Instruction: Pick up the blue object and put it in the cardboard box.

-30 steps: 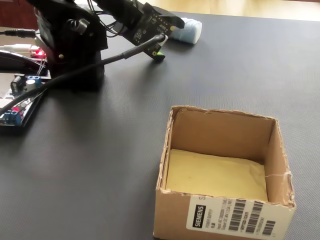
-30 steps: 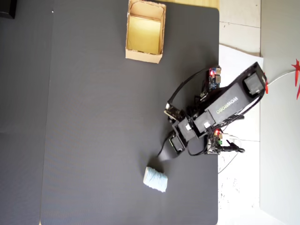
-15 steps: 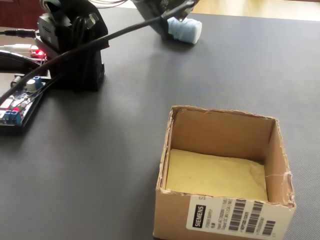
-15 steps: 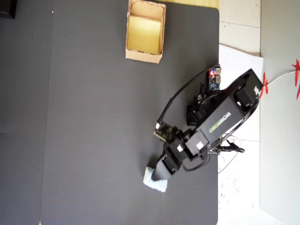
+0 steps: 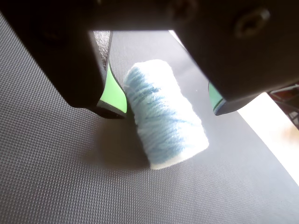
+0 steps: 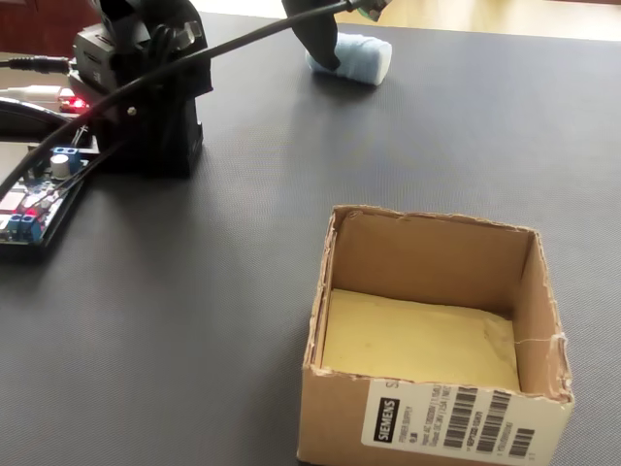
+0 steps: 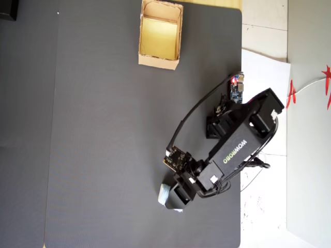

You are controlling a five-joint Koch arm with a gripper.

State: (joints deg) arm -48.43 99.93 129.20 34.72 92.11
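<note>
While the arm (image 7: 235, 150) reaches out from its base at the right edge of the dark mat (image 7: 103, 144) in the overhead view, the gripper (image 5: 166, 105) is positioned directly over the blue object (image 5: 163, 119). In the wrist view, the fingers (image 5: 112, 93) are spread, one on each side of the blue object, with green pads facing inward. The left-hand finger in that view sits just beside the object; whether it is touching cannot be told. The right-hand finger stands apart from it. The blue object, a pale cylinder-like roll with a fibrous surface, lies on its side on the mat.

In the overhead view, the blue object (image 7: 164, 195) shows only partly, its left end visible from under the gripper near the bottom of the mat. In the fixed view, it (image 6: 357, 58) lies at the far end of the counter with a dark finger in front of its left end.

The cardboard box (image 6: 529, 291) stands upright and open, well apart from the blue object, at the opposite end of the mat (image 7: 160, 59). It bears a white barcode label (image 6: 456, 422) on its near wall.

A circuit board (image 7: 237, 89) with a lit red indicator sits beside the arm base.
</note>
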